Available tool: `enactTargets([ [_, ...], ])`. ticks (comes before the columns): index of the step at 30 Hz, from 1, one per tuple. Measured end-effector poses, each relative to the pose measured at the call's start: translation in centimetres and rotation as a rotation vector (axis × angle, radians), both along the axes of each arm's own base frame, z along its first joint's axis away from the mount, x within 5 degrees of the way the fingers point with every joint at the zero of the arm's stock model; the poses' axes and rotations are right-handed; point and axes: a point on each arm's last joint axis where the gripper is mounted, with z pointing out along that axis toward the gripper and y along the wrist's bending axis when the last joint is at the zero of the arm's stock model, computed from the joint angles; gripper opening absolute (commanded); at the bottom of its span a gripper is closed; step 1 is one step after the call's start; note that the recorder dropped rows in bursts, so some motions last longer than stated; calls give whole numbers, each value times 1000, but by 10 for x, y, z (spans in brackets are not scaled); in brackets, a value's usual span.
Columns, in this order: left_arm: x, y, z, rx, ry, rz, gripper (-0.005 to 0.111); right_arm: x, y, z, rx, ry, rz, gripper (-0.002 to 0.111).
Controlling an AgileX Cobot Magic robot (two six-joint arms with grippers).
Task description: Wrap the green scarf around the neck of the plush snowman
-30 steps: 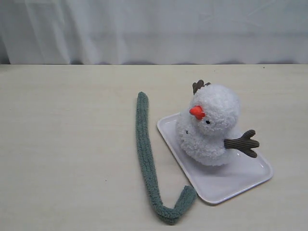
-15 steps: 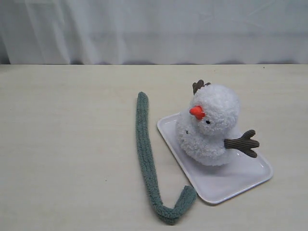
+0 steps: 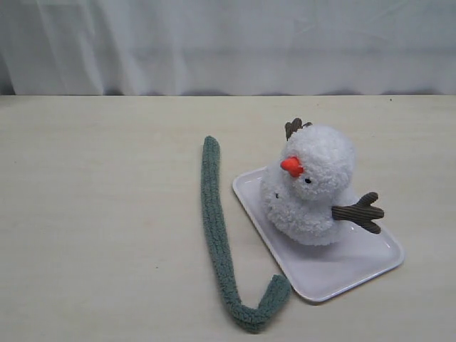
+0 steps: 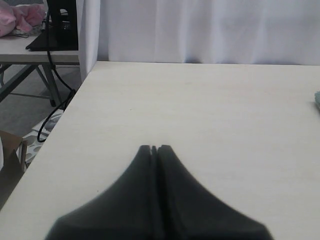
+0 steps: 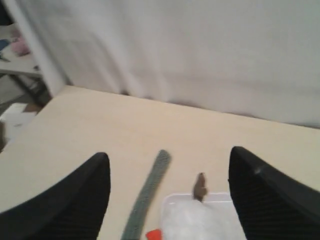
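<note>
Nothing of the wrapping is done yet. The long narrow strip of fuzzy sage-green fleece, the green scarf [image 3: 212,214], lies flat on the pale wooden bench [image 3: 92,214], just beside the fluffy white plush snowman [image 3: 313,189] with orange nose and brown corduroy arms, on the side where its nose points. The scarf does not touch the snowman; one end bends back like a hook and reaches the edge of the white rectangular tray [image 3: 356,267] on which the snowman sits. The neck of the snowman is bare. The left gripper [image 4: 155,148] has its jaws pressed together with nothing between them, over bare bench; the snowman is not in its view. The right gripper [image 5: 168,152] is spread wide and empty, held high and looking down toward the snowman. I judge that all remains: to take the scarf, bring it to the neck and lay it around
</note>
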Motion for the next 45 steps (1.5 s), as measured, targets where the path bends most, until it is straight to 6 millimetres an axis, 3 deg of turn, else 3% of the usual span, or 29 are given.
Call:
enactTargets([
  [5,0,0,0,0,0,0,0,29,26,0,-18,25,209,62],
  [10,0,0,0,0,0,0,0,54,79,-23,-160,38,296,62],
  [17,0,0,0,0,0,0,0,78,154,-86,-408,168,257,67],
  [23,0,0,0,0,0,0,0,79,203,-140,-467,345,299,66],
  [34,0,0,0,0,0,0,0,100,232,-237,-566,611,318,66],
  [45,0,0,0,0,0,0,0,106,243,-291,-590,728,285,66],
])
